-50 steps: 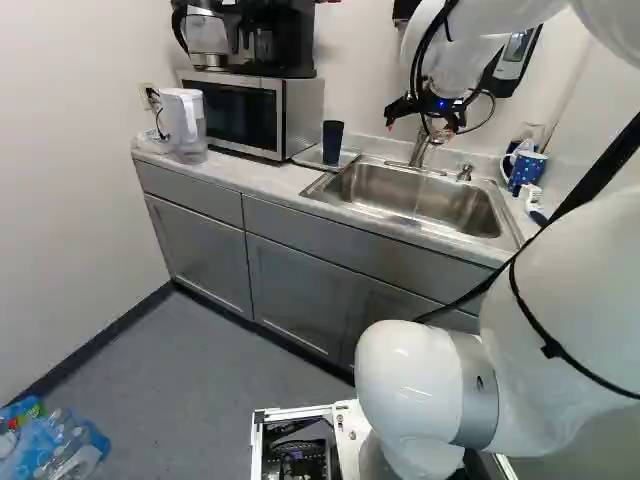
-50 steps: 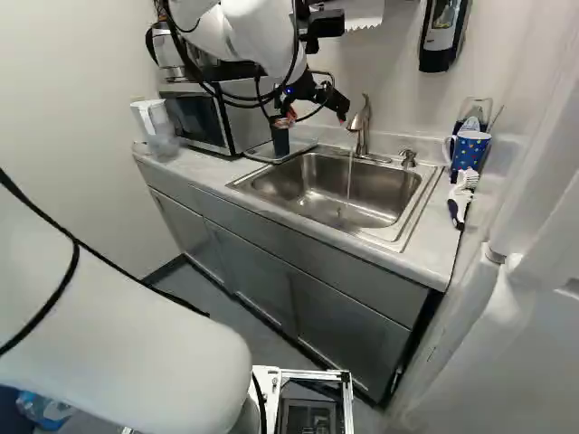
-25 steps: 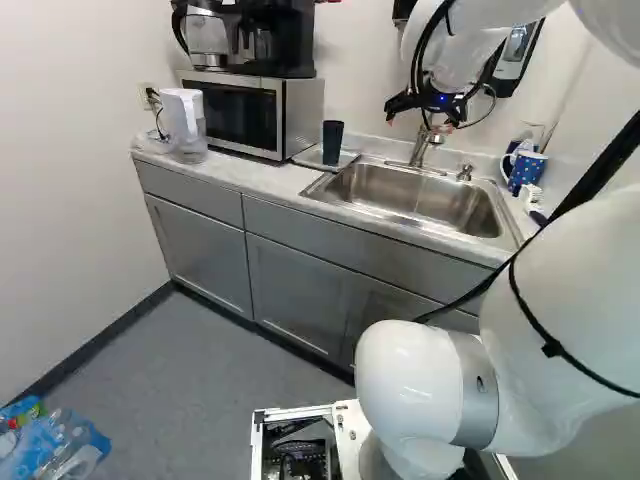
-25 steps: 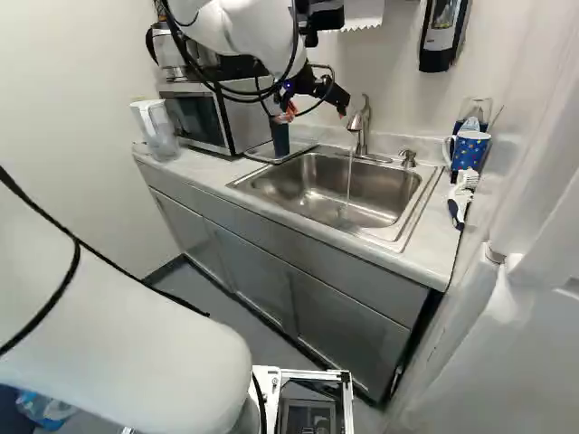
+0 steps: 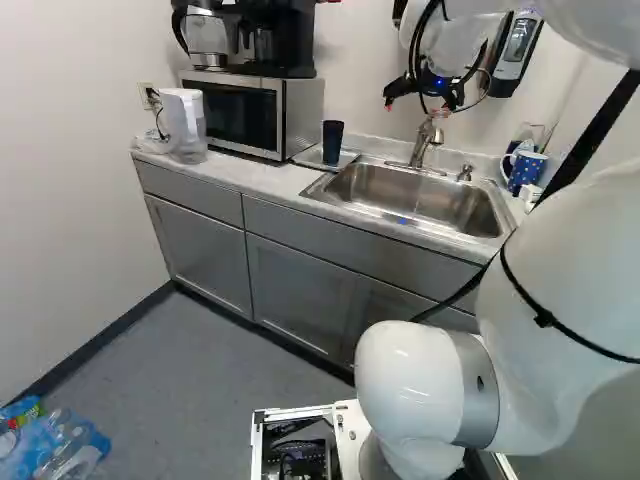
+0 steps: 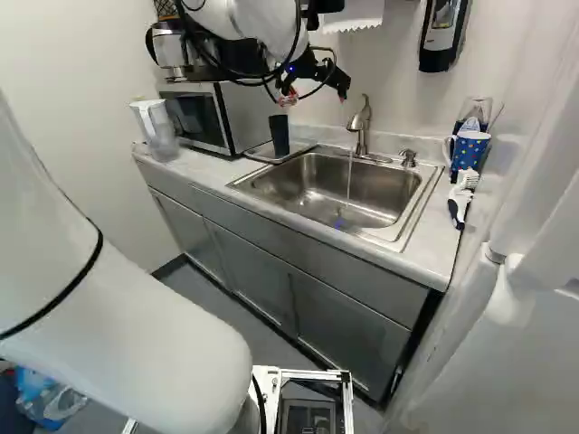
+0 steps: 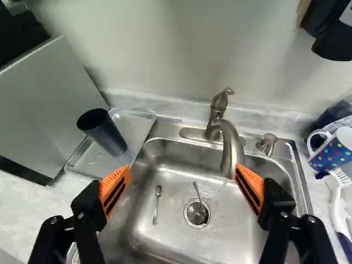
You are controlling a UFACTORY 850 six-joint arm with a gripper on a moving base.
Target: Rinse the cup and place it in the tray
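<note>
My gripper [image 5: 425, 103] is raised over the back of the sink near the faucet. In the wrist view the gripper [image 7: 182, 174] stands open above the basin, nothing between its orange pads. A dark blue cup [image 7: 103, 132] stands upright on the flat tray [image 7: 82, 160] left of the sink; the cup [image 6: 280, 134] is below the gripper in the right base view, apart from it. The faucet [image 7: 228, 146] arches over the steel sink [image 6: 308, 185], and a thin stream of water [image 6: 350, 181] falls from it.
Beside the tray is a microwave [image 5: 240, 112], with a pitcher [image 5: 183, 120] farther along the counter. A soap dispenser pump [image 7: 268, 144], a dotted mug [image 7: 333, 148] and a brush [image 7: 336, 203] are at the sink's other side. A spoon [image 7: 157, 203] lies in the basin by the drain [image 7: 197, 213].
The arm has lifted the gripper somewhat, uncovering the cup's top in the right base view. A small blue spot now shows in the sink. The base has not moved.
</note>
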